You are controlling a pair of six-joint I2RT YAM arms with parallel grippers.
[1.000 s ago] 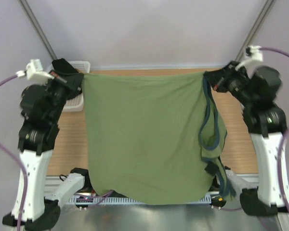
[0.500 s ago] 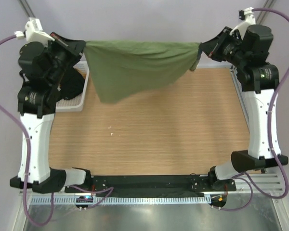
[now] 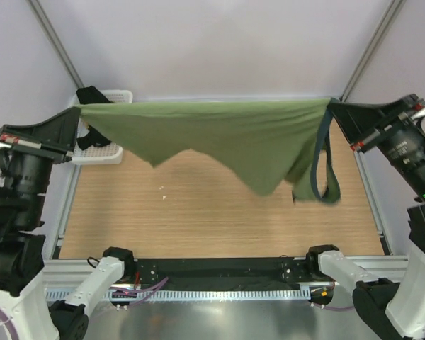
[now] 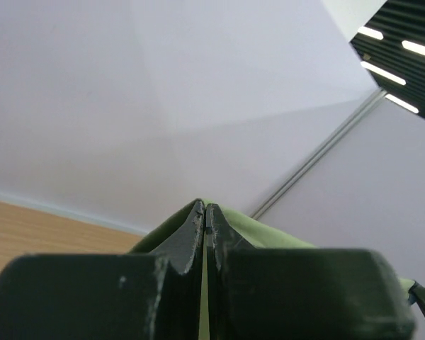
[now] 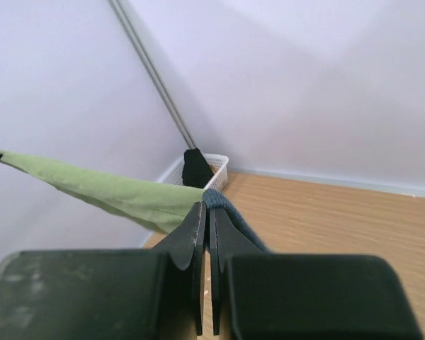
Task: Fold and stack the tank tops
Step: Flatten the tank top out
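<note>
The olive green tank top (image 3: 219, 134) with navy trim hangs stretched in the air between my two grippers, above the far half of the wooden table. My left gripper (image 3: 78, 108) is shut on its left corner; the green cloth (image 4: 269, 230) shows past my fingertips. My right gripper (image 3: 331, 104) is shut on its right corner by the navy trim (image 5: 223, 202), and the navy straps (image 3: 319, 170) dangle below. The black tank top (image 3: 92, 99) lies in the white basket at the far left and also shows in the right wrist view (image 5: 196, 168).
The white mesh basket (image 3: 103, 152) stands at the table's far left corner, also in the right wrist view (image 5: 216, 170). The wooden table (image 3: 212, 219) lies below the hanging cloth. Frame posts rise at the far left and far right.
Both arms have swung outward and higher, spreading the green top wider. Its lower edge now hangs further down over the table, with the navy straps dangling at the right.
</note>
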